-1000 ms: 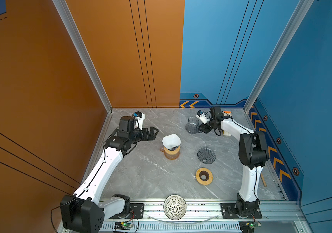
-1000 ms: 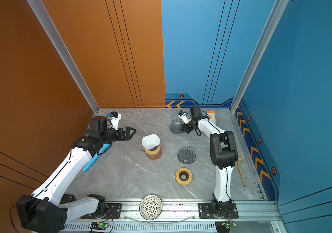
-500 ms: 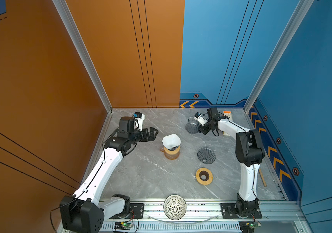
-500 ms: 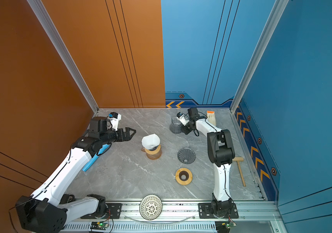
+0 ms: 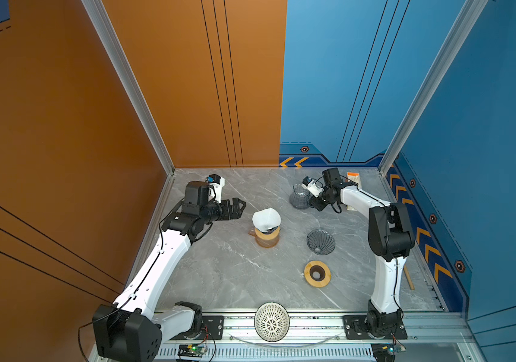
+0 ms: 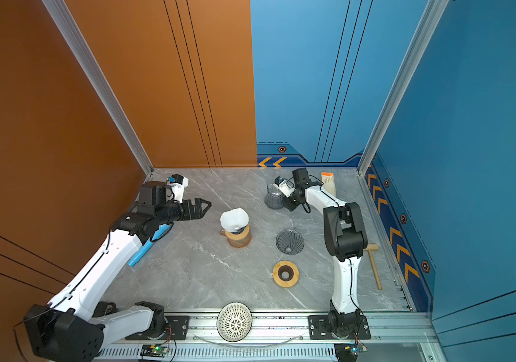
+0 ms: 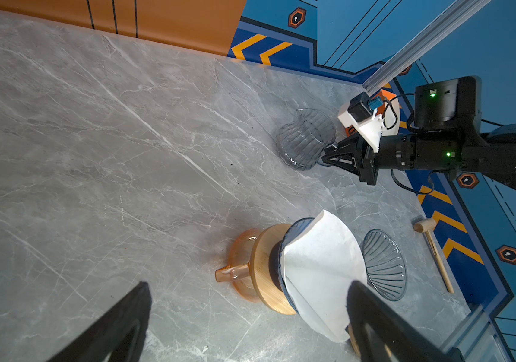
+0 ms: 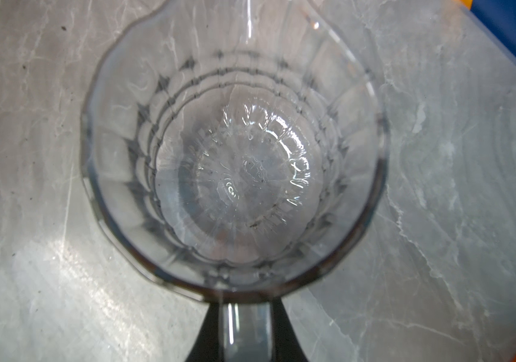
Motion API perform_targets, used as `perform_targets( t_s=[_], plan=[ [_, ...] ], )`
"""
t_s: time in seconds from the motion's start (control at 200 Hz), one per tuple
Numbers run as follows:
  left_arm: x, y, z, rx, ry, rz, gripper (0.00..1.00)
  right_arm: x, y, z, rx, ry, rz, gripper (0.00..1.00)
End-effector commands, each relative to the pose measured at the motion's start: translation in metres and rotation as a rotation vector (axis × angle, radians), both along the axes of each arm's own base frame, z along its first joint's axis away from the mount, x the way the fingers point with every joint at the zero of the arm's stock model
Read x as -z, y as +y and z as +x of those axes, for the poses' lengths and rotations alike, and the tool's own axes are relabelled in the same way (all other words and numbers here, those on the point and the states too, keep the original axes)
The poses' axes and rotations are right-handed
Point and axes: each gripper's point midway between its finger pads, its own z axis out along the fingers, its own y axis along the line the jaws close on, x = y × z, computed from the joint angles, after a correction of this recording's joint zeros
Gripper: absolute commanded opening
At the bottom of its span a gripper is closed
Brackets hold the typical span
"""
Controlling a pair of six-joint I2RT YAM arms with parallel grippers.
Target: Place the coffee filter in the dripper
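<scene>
Compared with a second ago, the right gripper (image 7: pixel 327 156) has narrowed. It now pinches the handle of a clear ribbed jug (image 5: pixel 299 198) at the back of the grey marble desk (image 5: pixel 228 272). In the right wrist view its two dark fingers (image 8: pixel 286 338) flank that handle. The right arm has shifted a little. The left gripper (image 5: pixel 241 210), the filter and everything else on the desk sit as they did.

The white paper filter (image 5: pixel 266 217) is near the middle of the desk. It is seated in a dark dripper (image 7: pixel 299 226), which rests on a wooden collar (image 7: pixel 264 260) atop an amber carafe (image 7: pixel 239 250). The filter's long axis runs roughly upright, with the tip down inside the dripper and the wide edge standing well above the rim. In the left wrist view it reads as a flat white fan, so its mouth looks mostly pressed together. Whether it leans I cannot tell.

The left gripper hovers just left of the filter, apart from it. Its jaws are spread wide and empty, and it points toward the filter.

On the right half of the desk a second dripper (image 5: pixel 320 242) lies, with a wooden ring (image 5: pixel 317 275) nearer the front.
</scene>
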Motion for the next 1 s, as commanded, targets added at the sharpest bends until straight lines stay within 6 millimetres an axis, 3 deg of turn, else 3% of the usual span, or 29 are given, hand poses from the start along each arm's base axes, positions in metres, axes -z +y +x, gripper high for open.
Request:
perform_targets(
  t_s=[0.0,0.466,0.846,0.996],
  plan=[
    [-0.002,0.002,-0.004,0.005,0.003,0.001,0.98,-0.019,-0.008,-0.013,-0.031,-0.026,-0.02,0.05],
    [0.004,0.001,-0.003,0.008,0.02,0.002,0.98,-0.008,-0.019,-0.068,-0.128,0.013,0.012,0.04],
    [0.01,0.002,-0.005,0.001,0.039,-0.004,0.98,-0.008,-0.027,-0.088,-0.167,-0.007,-0.01,0.07],
    [0.01,0.002,-0.006,-0.001,0.036,-0.003,0.98,-0.01,-0.027,-0.088,-0.161,-0.01,-0.007,0.14]
  ],
)
